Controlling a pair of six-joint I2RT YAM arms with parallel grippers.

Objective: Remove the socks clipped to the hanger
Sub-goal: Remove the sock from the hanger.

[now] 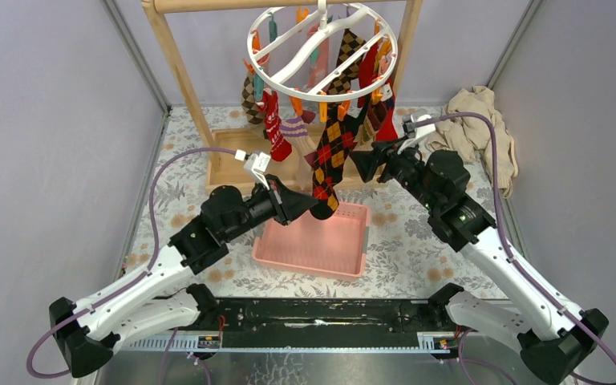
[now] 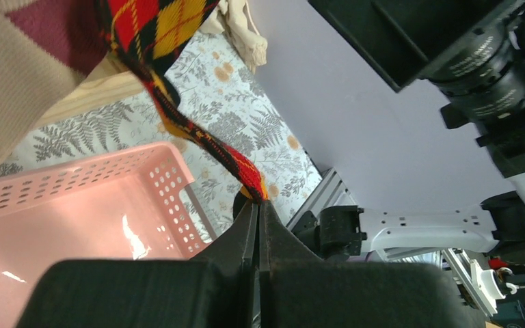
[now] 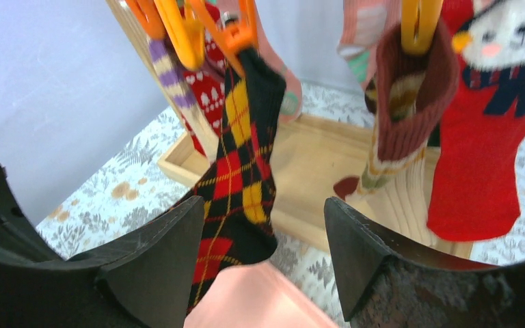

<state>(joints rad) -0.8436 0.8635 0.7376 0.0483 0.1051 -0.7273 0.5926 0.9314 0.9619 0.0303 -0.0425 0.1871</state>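
**A:** Where's the argyle sock (image 1: 333, 152)?

**B:** It hangs from the near side of the hanger (image 1: 298, 93), its cuff in an orange clip (image 3: 236, 34). It is stretched down and left, with the toe over the pink basket (image 1: 345, 269).

**A:** What holds the toe?

**B:** The left gripper (image 2: 258, 205), jaws pinched tight on it.

**A:** And the right gripper (image 3: 263, 213)?

**B:** Its jaws are spread wide and hold nothing, just right of that sock. Whether it touches the fabric I can't tell.

**A:** Anything crowding it?

**B:** Other socks (image 1: 273, 124) hang close. A purple-striped one (image 1: 294, 128) is on the left, and a brown-cuffed one (image 3: 403, 89) and a red cat sock (image 3: 482, 137) are on the right. The rack (image 1: 176, 64) stands behind, its wooden base (image 1: 228, 164) under the hanger. A cloth heap (image 1: 477, 120) lies far right, well apart.
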